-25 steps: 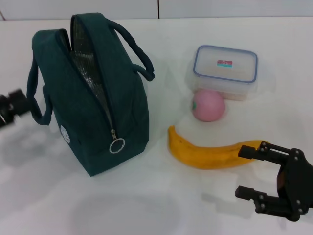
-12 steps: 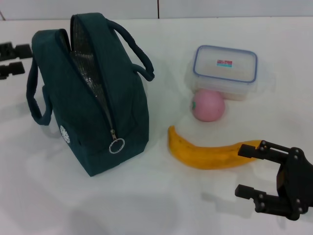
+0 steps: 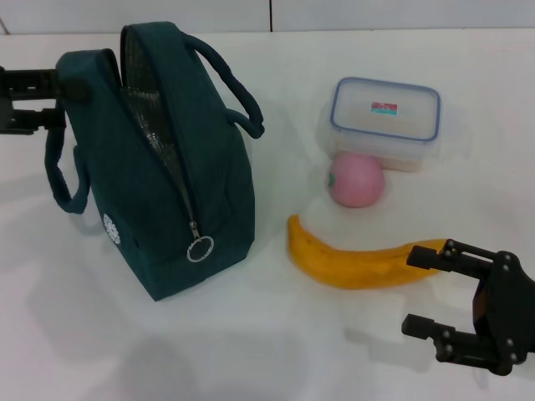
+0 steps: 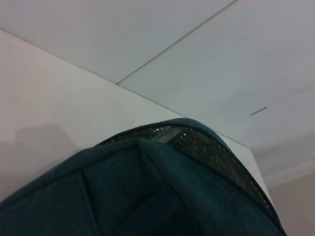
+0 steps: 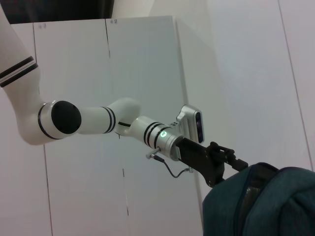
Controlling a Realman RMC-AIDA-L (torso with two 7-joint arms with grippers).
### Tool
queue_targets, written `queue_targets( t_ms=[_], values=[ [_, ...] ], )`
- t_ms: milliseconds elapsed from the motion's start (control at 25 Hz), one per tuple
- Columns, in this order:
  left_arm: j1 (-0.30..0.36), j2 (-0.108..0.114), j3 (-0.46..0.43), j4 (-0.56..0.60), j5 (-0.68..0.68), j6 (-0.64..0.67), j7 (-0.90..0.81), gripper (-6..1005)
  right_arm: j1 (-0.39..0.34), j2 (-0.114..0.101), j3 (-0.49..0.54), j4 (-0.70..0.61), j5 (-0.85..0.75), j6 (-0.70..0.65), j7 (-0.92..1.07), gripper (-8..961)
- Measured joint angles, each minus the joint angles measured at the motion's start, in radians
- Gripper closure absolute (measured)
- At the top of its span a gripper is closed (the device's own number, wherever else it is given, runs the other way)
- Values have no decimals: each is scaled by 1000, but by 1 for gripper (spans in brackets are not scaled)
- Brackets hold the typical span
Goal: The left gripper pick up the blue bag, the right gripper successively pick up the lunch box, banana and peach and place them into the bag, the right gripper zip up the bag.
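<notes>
1. Step in hand: the first one, left gripper (image 3: 60, 102) going for the big dark teal-blue fabric bag (image 3: 159, 167). Bag stands upright on the white table (image 3: 276, 334), zip open, silver foil lining showing.
2. Left gripper sits at the bag's top far-left corner, fingers either side of the upper edge, touching or nearly so. They haven't clamped yet. Left wrist view shows bag fabric and lining close up only in its lower part.
3. Right gripper (image 3: 439, 292) parked above the table, jaws spread, empty, near the tip of the long curved yellow-orange banana (image 3: 359, 261).
4. Clear rectangular blue-rimmed lunch box (image 3: 384, 121) well right of the bag; round pink peach (image 3: 357, 180) just in front of it, touching or nearly. Nothing packed yet.
5. Next, my guess: left needs a firm pinch on the rim, mouth held wide. Then right reaches for the lunch box.
</notes>
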Motion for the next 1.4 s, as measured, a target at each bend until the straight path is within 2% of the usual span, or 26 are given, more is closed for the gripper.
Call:
queue_targets(
  t_ms=[480,800,1400],
  values=[
    [-57,-41,23,-7,76,-27,-3,166,0,0,0,0,0,2,2,254],
    [-55,-47,52,-6,24,-31,54,286,0,0,5,5,0,1,2,255],
    [-58,-35,60,-24,19,-26,66,895,-1,0,10,27,27,-5,2,255]
  ],
)
